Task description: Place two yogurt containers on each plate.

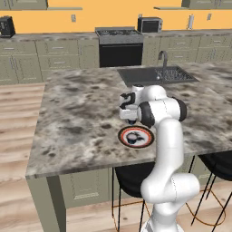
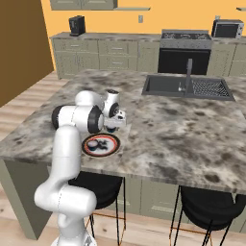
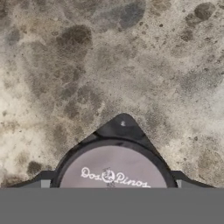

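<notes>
The orange-red-rimmed plate [image 1: 144, 142] [image 2: 113, 147] lies near the counter's front edge. One dark-sided yogurt container [image 1: 132, 138] [image 2: 99, 143] with a pale top stands on its white centre. My gripper [image 1: 131, 120] [image 2: 112, 128] [image 3: 113, 185] hangs just behind the plate, over bare counter. It is shut on a second dark-sided yogurt container [image 3: 114, 168], whose pale lid reads "Dos Pinos" in the hand view. The navy plate and the light blue cups are out of view.
A dark sink [image 1: 156, 74] [image 2: 187, 86] with a faucet [image 1: 163, 59] [image 2: 188, 72] is set into the far side of the marbled counter [image 1: 77, 108]. Black stools [image 1: 131, 179] [image 2: 211, 206] stand under the front edge. A stove [image 1: 118, 38] and a microwave [image 1: 149, 24] line the back wall.
</notes>
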{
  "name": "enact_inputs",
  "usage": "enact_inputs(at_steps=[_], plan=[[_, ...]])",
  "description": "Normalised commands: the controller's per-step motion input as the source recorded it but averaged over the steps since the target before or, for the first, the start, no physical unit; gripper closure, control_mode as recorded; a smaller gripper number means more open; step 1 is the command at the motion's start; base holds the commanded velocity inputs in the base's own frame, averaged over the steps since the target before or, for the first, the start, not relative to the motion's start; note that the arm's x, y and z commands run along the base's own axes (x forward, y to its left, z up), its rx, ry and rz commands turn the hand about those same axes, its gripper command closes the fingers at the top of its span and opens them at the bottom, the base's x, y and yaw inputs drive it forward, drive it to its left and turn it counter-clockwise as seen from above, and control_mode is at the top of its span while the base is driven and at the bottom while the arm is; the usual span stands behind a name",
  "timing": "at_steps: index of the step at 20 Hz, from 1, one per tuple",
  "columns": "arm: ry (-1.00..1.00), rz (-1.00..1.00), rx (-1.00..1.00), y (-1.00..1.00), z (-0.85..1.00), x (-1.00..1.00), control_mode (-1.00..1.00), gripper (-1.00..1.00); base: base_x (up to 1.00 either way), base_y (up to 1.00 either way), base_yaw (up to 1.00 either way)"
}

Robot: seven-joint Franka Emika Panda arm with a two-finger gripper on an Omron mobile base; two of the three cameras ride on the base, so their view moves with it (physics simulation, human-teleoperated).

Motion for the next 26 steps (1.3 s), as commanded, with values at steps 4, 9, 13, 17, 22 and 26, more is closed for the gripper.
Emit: enact_inputs(at_steps=[4, 9, 13, 17, 22, 26], plan=[[-0.03, 0.01, 0.00, 0.00, 0.14, -0.11, -1.00, 1.00, 0.00, 0.00, 0.00], [-0.15, 0.02, 0.00, -0.13, 0.65, -0.92, -1.00, 1.00, 0.00, 0.00, 0.00], [-0.12, 0.01, 0.00, -0.40, 0.25, -1.00, -1.00, 1.00, 0.00, 0.00, 0.00], [-0.04, 0.17, 0.00, -0.11, 0.04, -1.00, -1.00, 1.00, 0.00, 0.00, 0.00], [0.00, 0.22, 0.00, 0.03, -0.18, -0.57, -1.00, 1.00, 0.00, 0.00, 0.00], [0.00, 0.12, -0.01, 0.04, -0.56, 0.02, -1.00, 1.00, 0.00, 0.00, 0.00]])
